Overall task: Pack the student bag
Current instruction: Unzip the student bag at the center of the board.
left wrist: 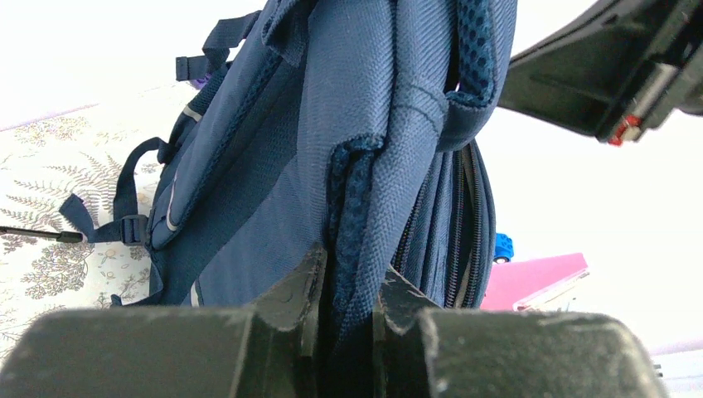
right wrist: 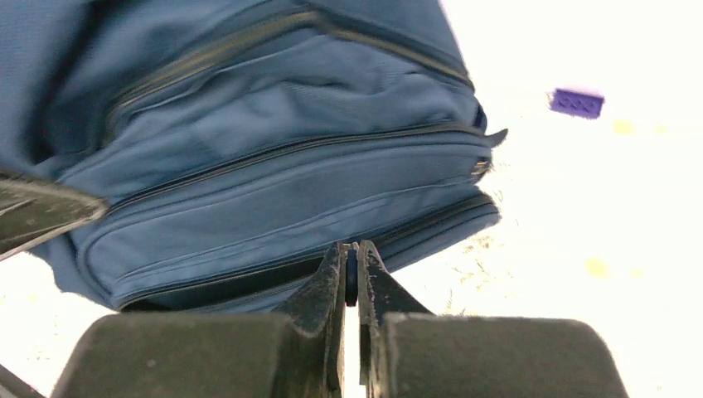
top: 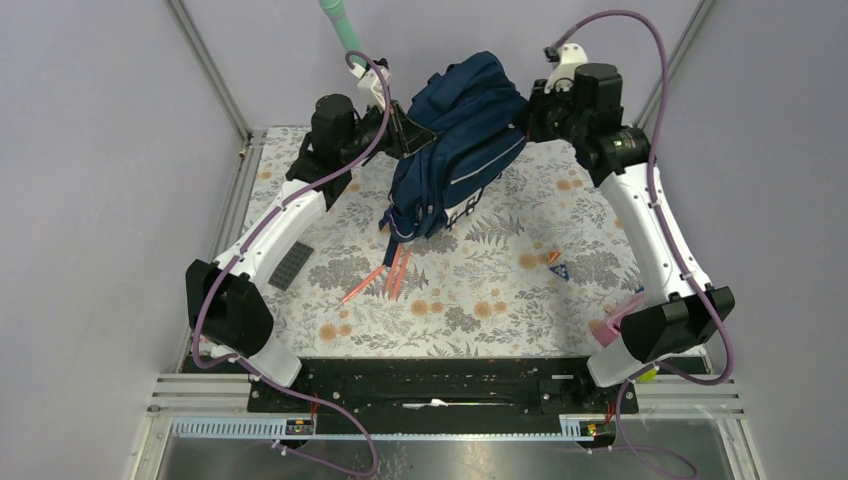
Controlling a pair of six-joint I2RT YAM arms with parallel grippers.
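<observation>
1. While the student bag (top: pixel 460 150) hung raised at the far middle of the table (top: pixel 500 310), its lower end drooping to the patterned cloth, an arm gripped it from either side.
2. The left gripper (left wrist: pixel 352 286) was nearly closed, clamped on a thick fold of blue fabric and mesh padding at the bag's edge.
3. The right gripper (right wrist: pixel 351 278) was pinched almost fully shut on something thin and dark by the lowest zip line. Whether that was a zip pull or a seam edge could not be told.
4. The step looked like opening a compartment. The left arm should act as a fixed anchor, while the right pulls along the zip track rather than away from the bag.
5. Such a thin pinch seemed liable to slip, so a slow, steady pull with the fabric taut between the two grips would serve best.
6. The orange pens (top: pixel 385 278) lay just in front of the bag and the pink notebook (top: pixel 612 325) well apart, so the opening should end up facing them.
</observation>
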